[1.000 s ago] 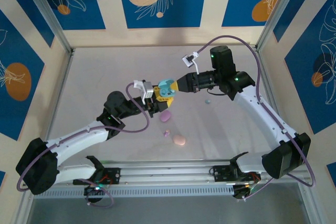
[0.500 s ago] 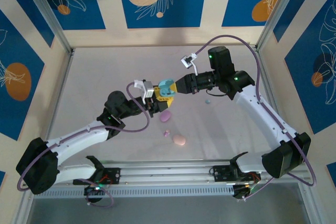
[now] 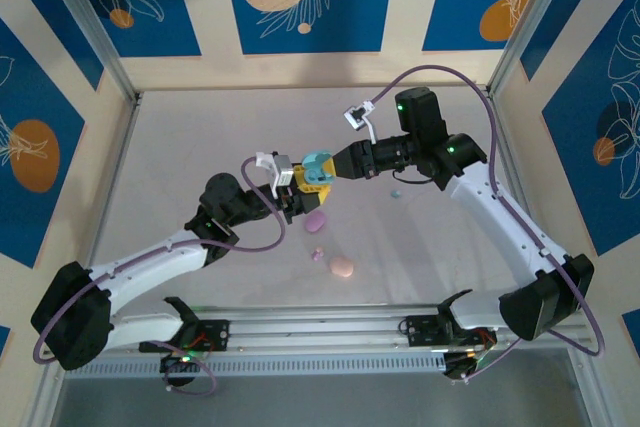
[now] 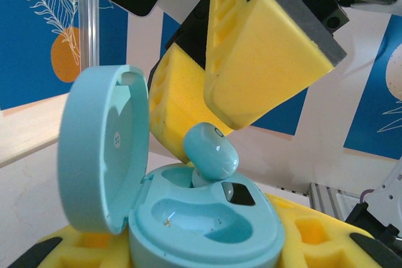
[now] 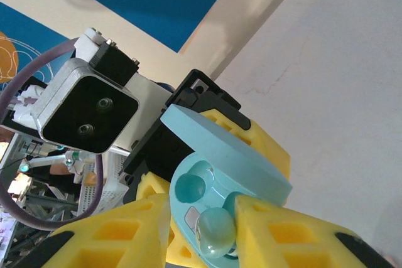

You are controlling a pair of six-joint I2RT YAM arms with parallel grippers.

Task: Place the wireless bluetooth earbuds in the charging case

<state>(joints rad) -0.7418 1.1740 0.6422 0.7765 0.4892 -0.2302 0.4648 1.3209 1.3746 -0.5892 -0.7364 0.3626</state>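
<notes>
The left claw (image 3: 300, 187) pinched the open light blue charging case (image 4: 207, 233); the right claw (image 3: 336, 165) was part open over a matching earbud (image 4: 213, 149) at its socket.

The raised lid (image 4: 100, 149) is walling one side of the light-blue charging case (image 4: 207, 233); yellow fingers (image 4: 264, 54) of the right gripper (image 4: 210, 137) are crowding the space above.

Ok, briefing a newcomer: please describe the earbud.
Above the middle of the table, the left gripper holds an open light blue case. Over it the right gripper is part open at the earbud: glossy blue and tilted in its socket, while the pink pieces lie below.
</notes>
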